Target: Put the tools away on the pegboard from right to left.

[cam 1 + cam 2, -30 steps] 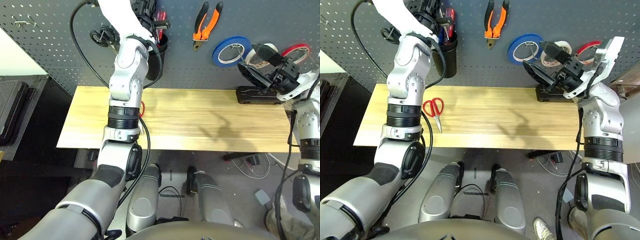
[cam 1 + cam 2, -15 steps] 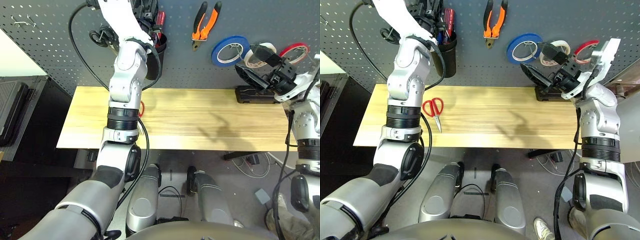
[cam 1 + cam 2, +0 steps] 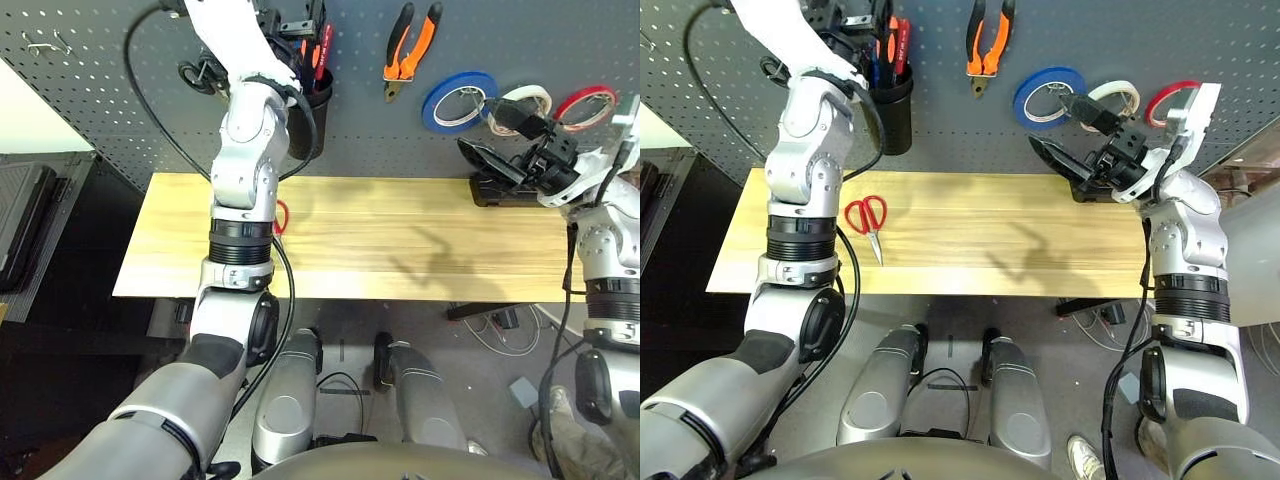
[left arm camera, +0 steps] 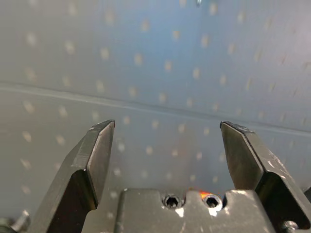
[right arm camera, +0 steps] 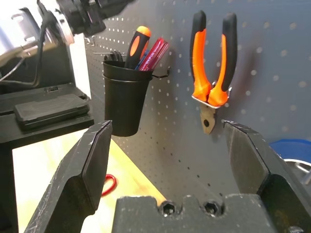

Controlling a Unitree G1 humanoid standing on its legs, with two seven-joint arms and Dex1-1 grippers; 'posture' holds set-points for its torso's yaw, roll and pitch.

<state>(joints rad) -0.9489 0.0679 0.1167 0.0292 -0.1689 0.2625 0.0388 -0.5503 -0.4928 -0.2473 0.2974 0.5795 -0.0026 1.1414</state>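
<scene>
Your left gripper [image 4: 165,145] is hanging open and empty beside the cup [image 3: 892,108] at upper left; the right gripper [image 5: 167,145] is gaping too. The scissors [image 3: 868,217] are lying on the table [image 3: 1020,240] at left-centre, so reaching down risks the forearm knocking the cup's screwdriver [image 5: 136,44].

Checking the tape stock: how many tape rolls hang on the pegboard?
3, in a row right of the pliers: blue tape roll, white tape roll, red tape roll.

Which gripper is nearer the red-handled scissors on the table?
Left. The left gripper is up at the pegboard above the red-handled scissors; the right gripper hovers across the table.
</scene>
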